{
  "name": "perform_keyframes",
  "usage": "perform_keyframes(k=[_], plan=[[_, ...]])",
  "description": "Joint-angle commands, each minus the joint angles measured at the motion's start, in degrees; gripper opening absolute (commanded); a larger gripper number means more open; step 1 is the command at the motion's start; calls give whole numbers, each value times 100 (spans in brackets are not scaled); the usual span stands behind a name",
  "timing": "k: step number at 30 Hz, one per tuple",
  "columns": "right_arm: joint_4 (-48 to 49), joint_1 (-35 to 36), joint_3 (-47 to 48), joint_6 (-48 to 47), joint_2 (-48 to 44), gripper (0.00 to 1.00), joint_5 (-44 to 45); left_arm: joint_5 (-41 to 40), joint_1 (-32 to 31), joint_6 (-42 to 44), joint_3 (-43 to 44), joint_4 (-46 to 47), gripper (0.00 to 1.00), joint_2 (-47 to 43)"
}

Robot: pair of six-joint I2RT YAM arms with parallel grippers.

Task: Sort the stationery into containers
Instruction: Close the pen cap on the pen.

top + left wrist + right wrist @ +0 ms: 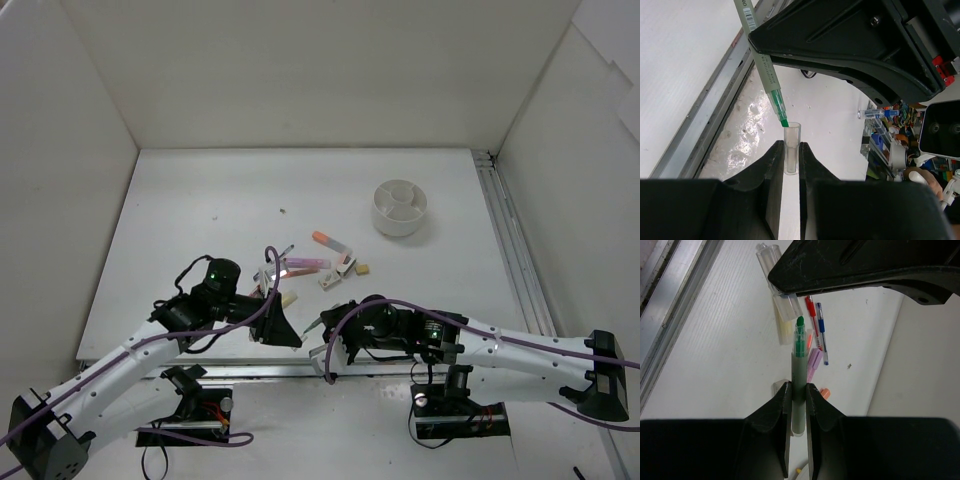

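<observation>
Light: bright, even, overhead; shadows soft, short. Glare: mottled sheen on glossy white surface (747,142), lower left of left wrist view. Far right there: soft focus.

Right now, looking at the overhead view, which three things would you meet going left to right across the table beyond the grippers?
Pink marker → tan eraser → white dish.

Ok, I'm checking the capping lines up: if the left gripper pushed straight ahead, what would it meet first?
The left gripper holds a clear cap, and the tip of the green marker sits right at its mouth, so that comes first. The right gripper holds the marker. Depth alignment is unclear.
</observation>
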Motion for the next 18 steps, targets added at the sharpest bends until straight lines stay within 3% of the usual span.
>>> perform_keyframes(k=[1, 11, 18], plan=[[259, 39, 174, -25, -37, 0, -86, 142, 64, 16, 145, 354, 0, -48], [267, 39, 147, -7, -222, 0, -288, 72, 64, -99, 31, 424, 0, -197], [285, 48, 288, -42, 129, 0, -491, 195, 64, -46, 154, 451, 0, -30]])
